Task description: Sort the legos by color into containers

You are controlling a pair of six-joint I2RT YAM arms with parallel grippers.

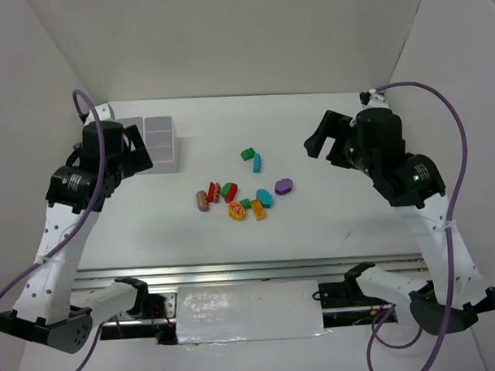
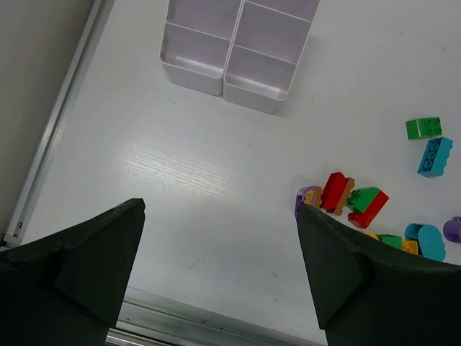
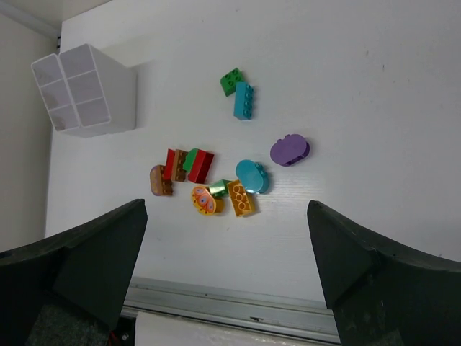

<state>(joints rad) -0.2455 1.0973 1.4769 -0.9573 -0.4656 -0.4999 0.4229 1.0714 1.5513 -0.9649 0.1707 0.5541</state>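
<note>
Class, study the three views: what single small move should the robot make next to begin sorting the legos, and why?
Probably lower the right gripper over the purple oval lego. It and the left gripper hang open and empty, the white divided tray's visible compartments look empty, and that piece lies apart from the pile, on the right arm's side, leaving room for the fingers.

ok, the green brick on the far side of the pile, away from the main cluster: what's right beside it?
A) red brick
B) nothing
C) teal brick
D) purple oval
C: in the right wrist view the teal brick lies right beside the green brick, the pair set apart from the other pieces.
</note>
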